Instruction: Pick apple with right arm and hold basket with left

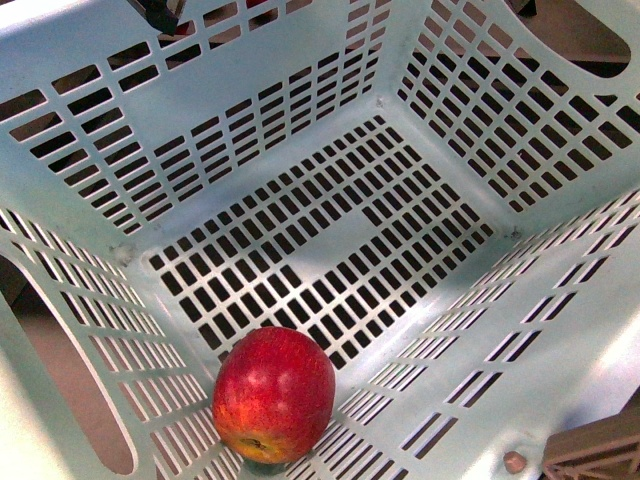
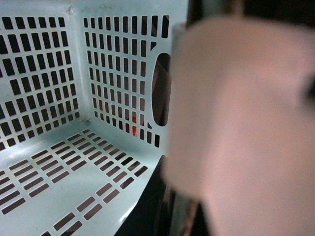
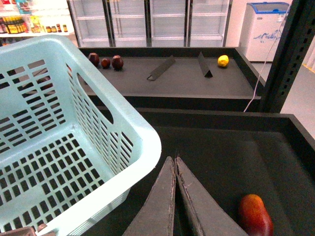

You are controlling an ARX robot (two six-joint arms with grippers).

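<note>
The apple point(image 1: 273, 393), red with yellow-orange blotches, lies inside the mint-aqua basket point(image 1: 300, 110), on the slotted floor against the near wall. In the left wrist view my left gripper point(image 2: 162, 206) is shut on the basket point(image 2: 44, 73) at its wall. Only a dark finger shows there, beside a large blurred pale shape close to the lens. My right gripper point(image 3: 175, 162) is shut and empty. It hangs over a dark shelf tray, just outside the basket's rim point(image 3: 138, 147). The apple does not show in the wrist views.
The basket's grey-brown latticed handle point(image 1: 595, 450) lies at its near right corner. An elongated red-orange fruit point(image 3: 256, 215) lies on the dark tray near my right gripper. The shelf behind holds dark fruits point(image 3: 117, 62), a yellow fruit point(image 3: 223, 61) and black dividers point(image 3: 160, 68).
</note>
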